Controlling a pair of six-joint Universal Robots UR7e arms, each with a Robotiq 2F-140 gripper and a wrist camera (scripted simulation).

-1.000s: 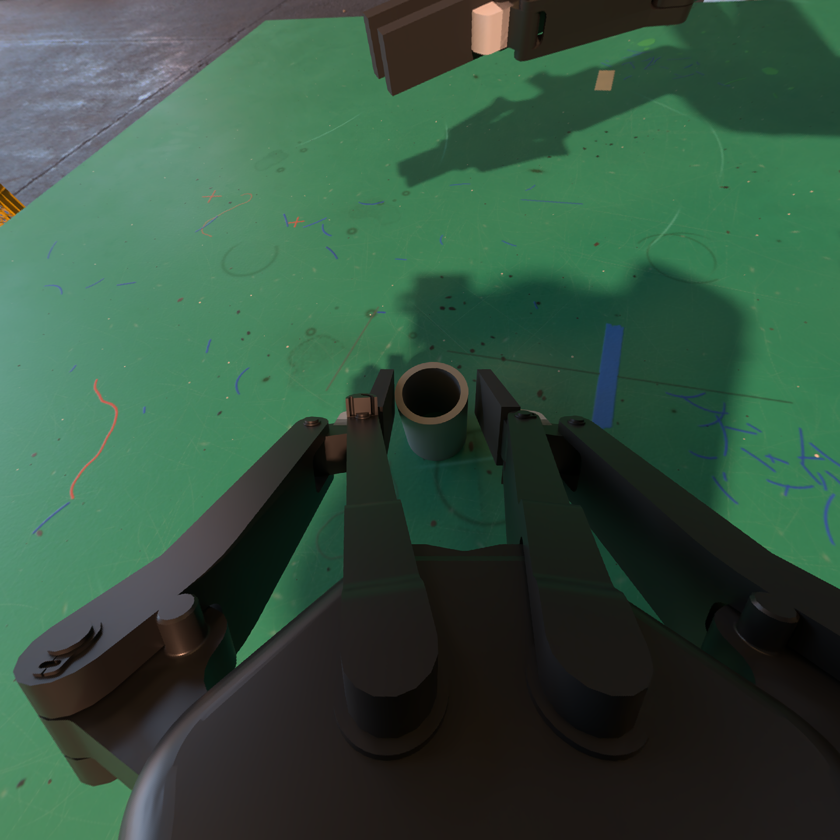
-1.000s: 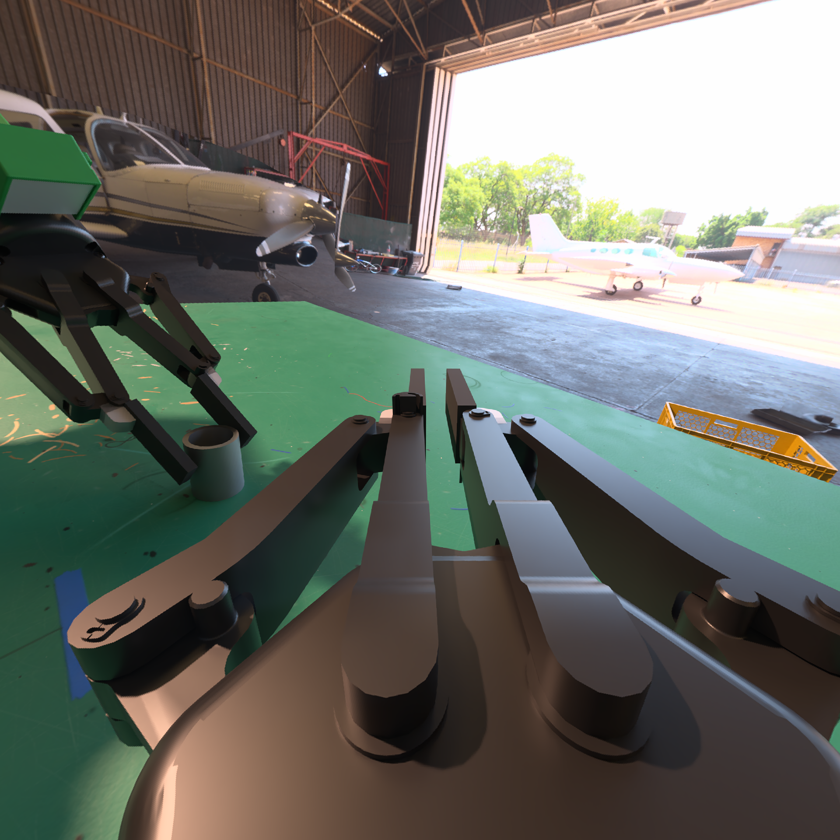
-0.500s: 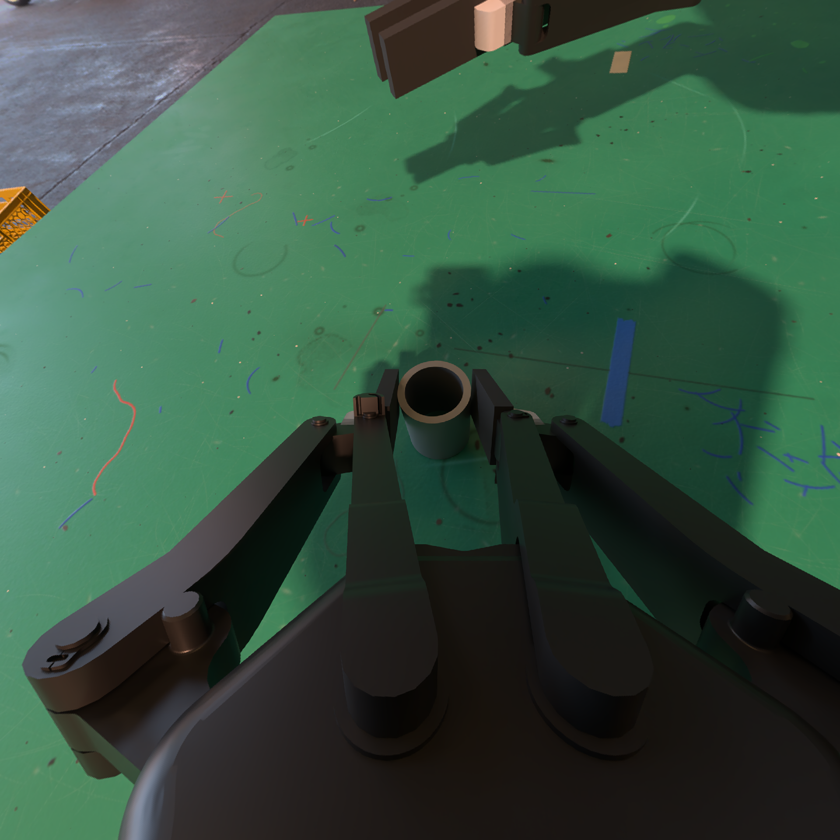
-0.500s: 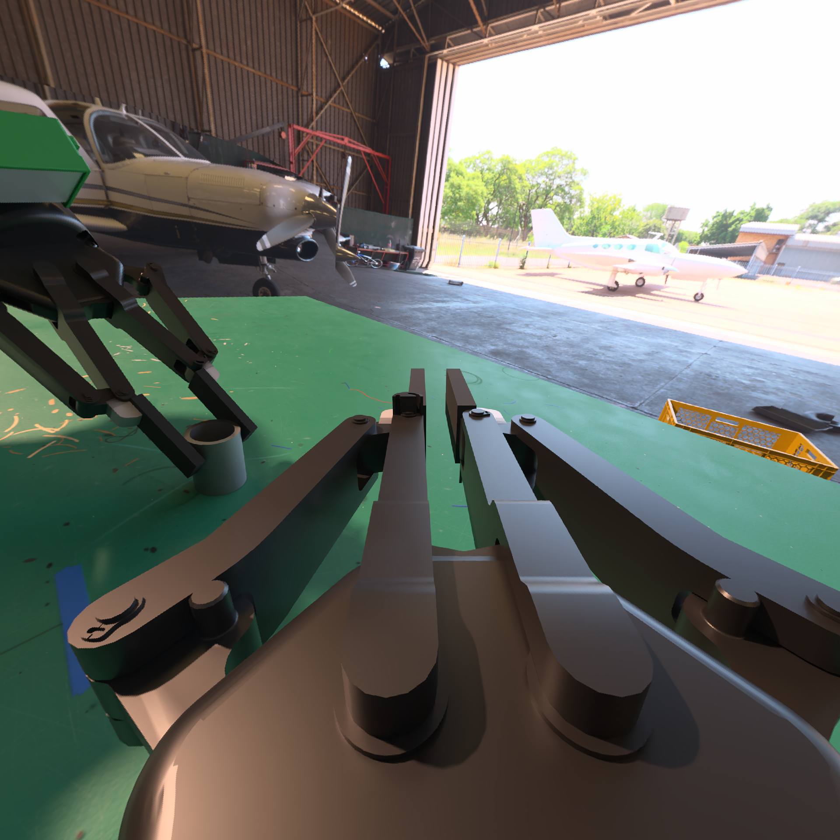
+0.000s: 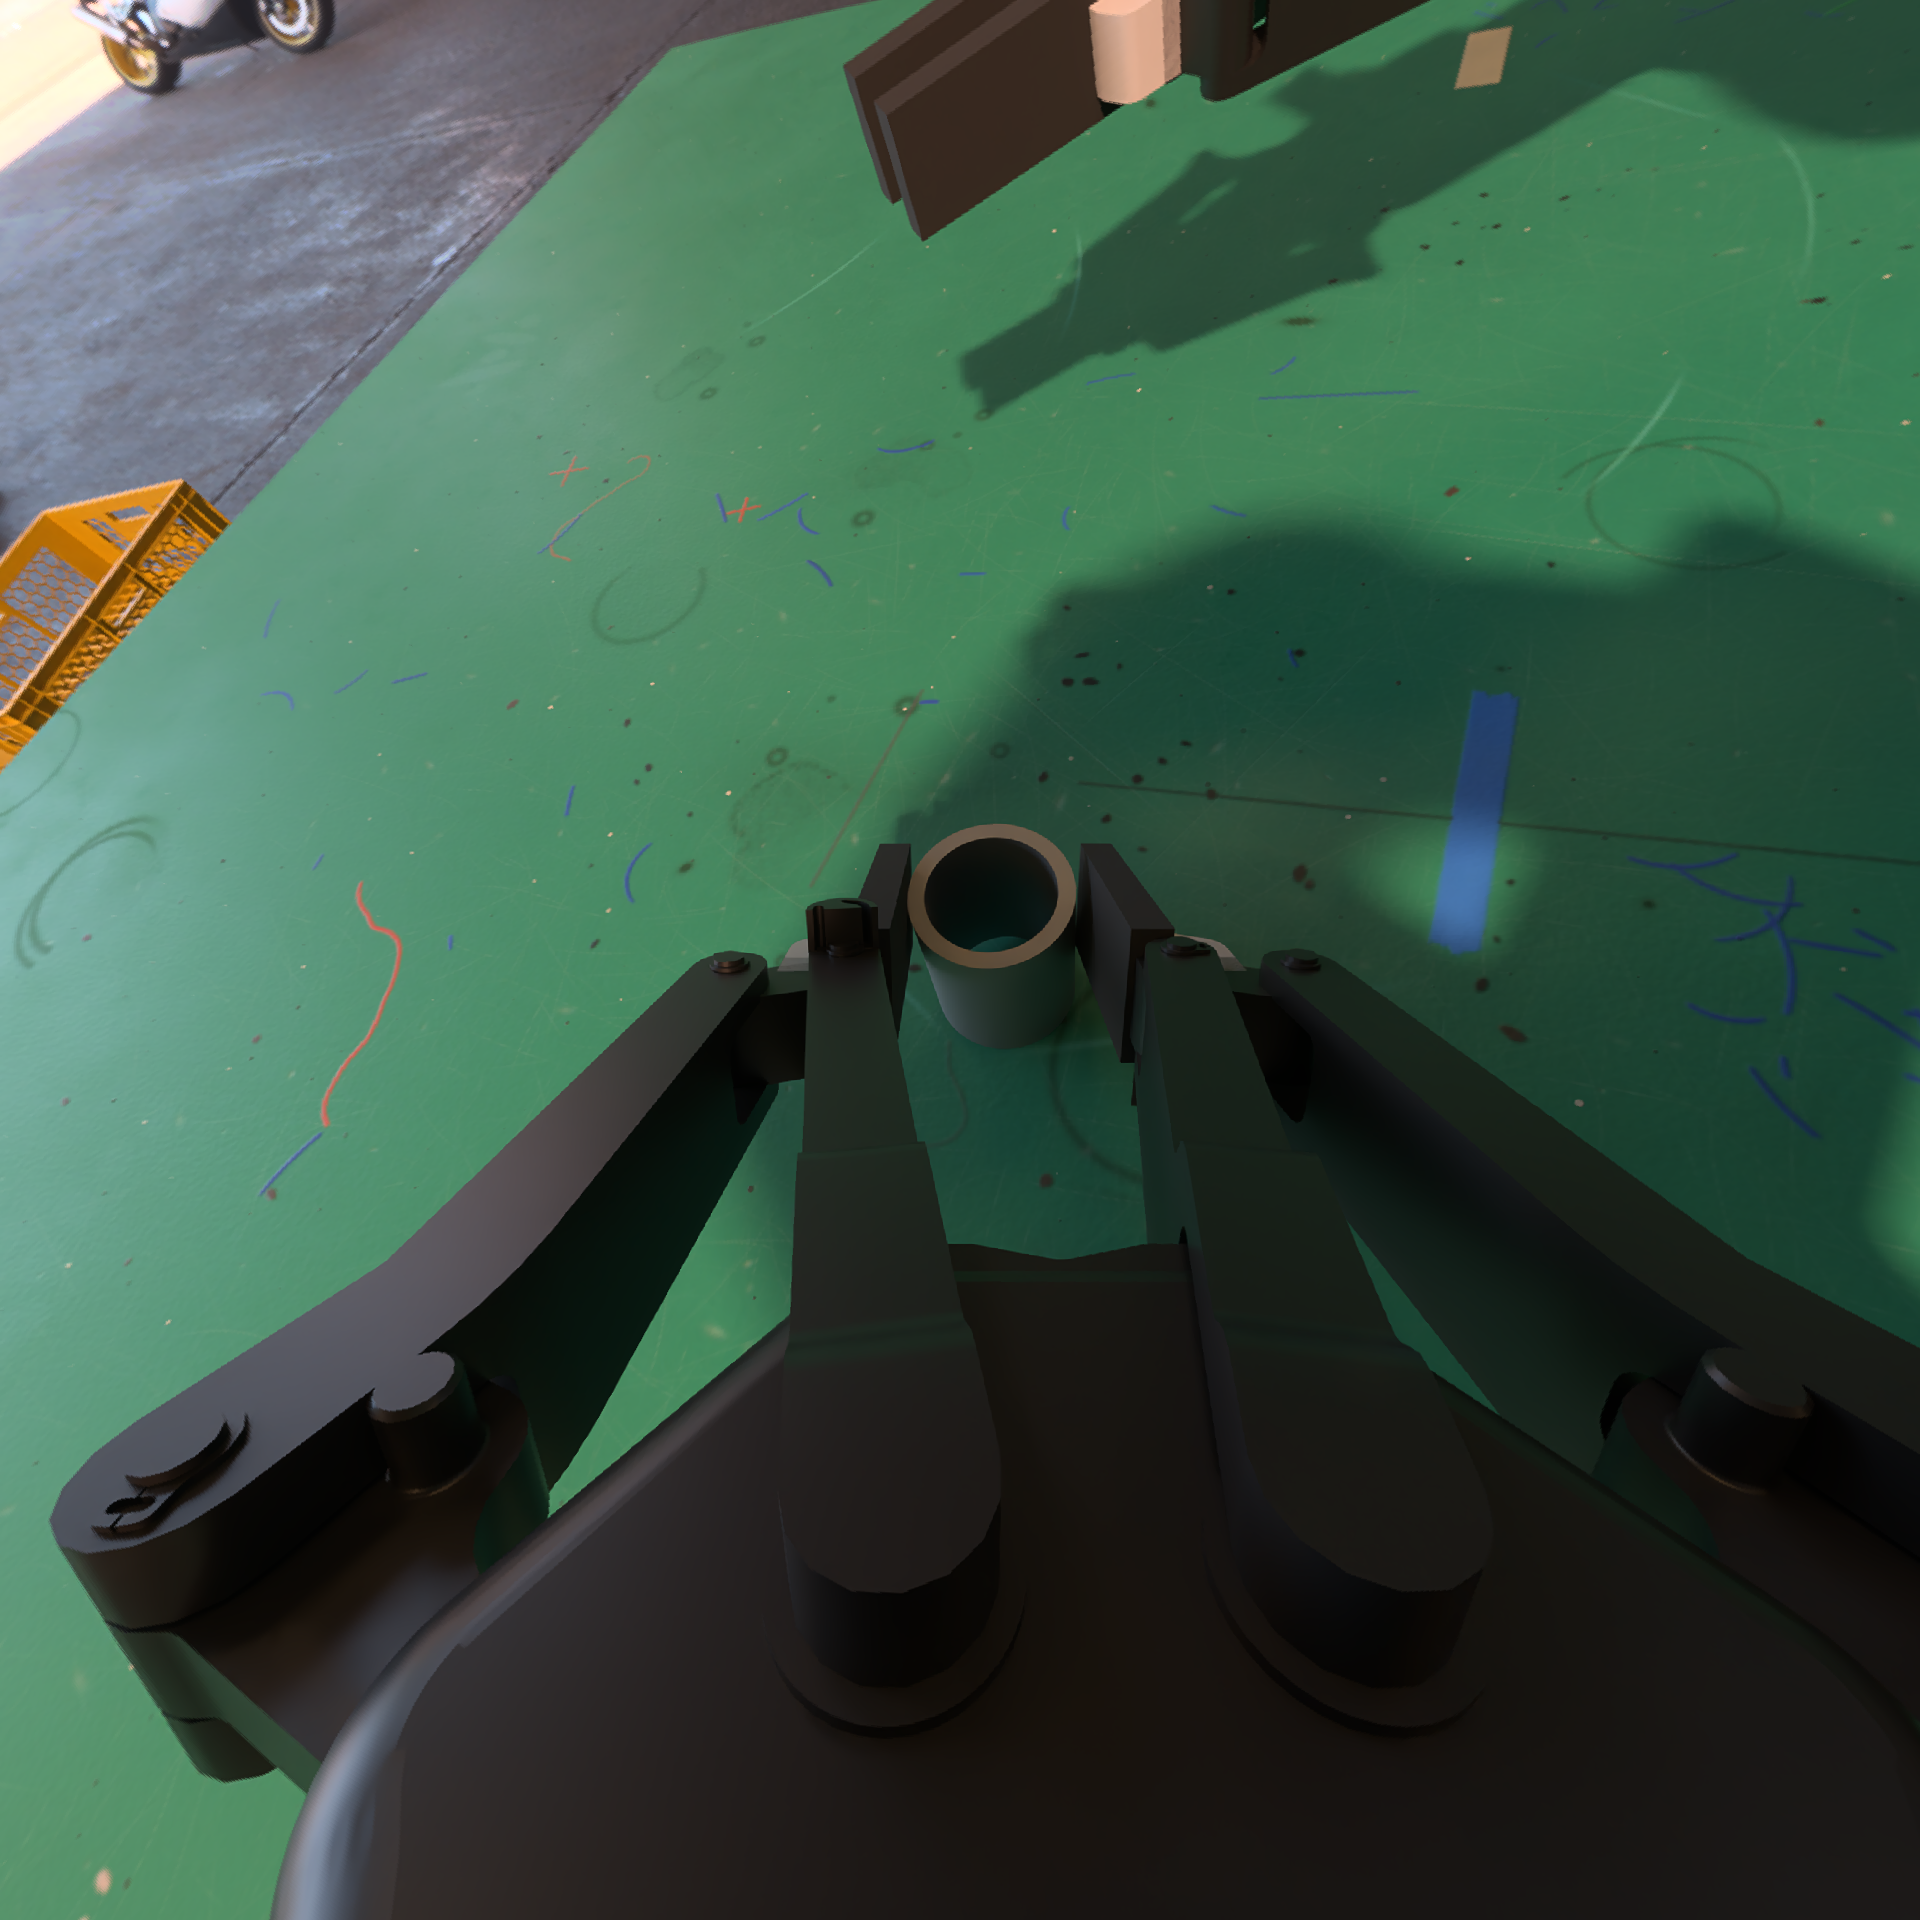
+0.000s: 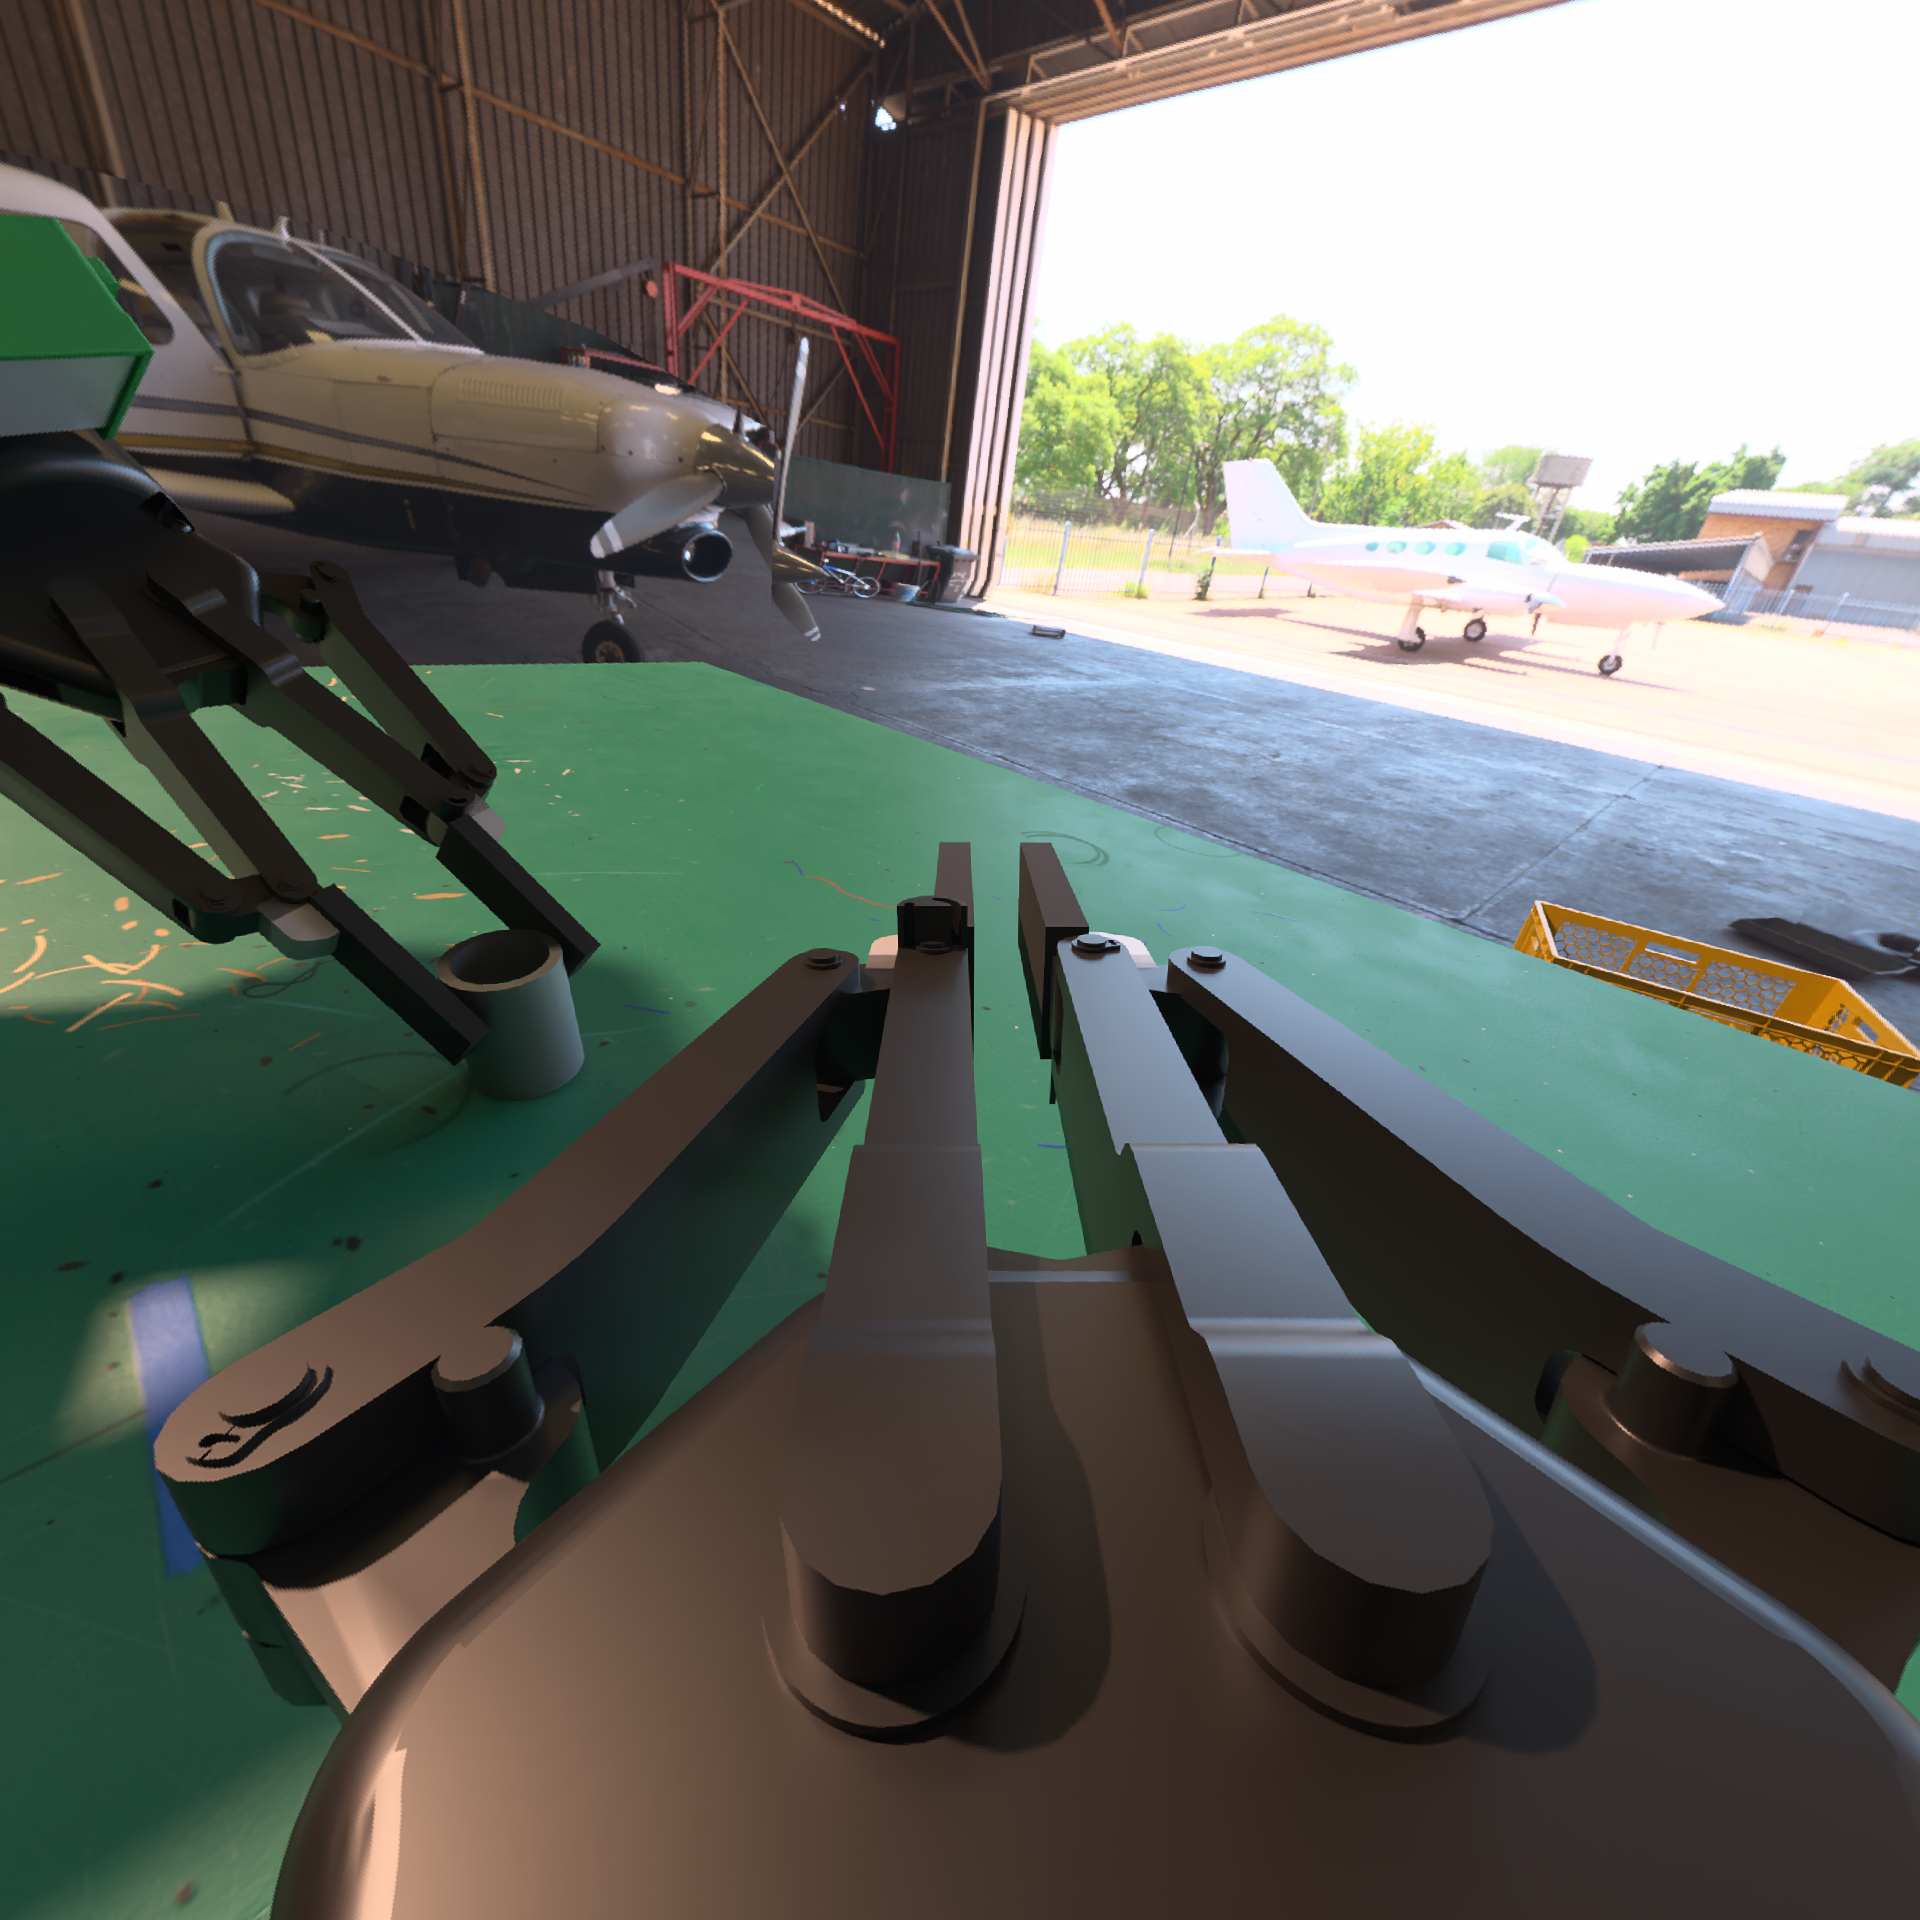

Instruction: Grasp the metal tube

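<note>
Metal tube held upright, open end up, just above green tabletop, centre of left wrist view. Left gripper clamped on tube: one pad each side, both touching wall; tube base looks just off tabletop. Right gripper nearly together, narrow gap, holding nothing, raised well apart from tube. Blue tape strip right of tube. Yellow crate off tabletop edge.

Yellow crate — cut by left edge — tube's base visible.
</note>
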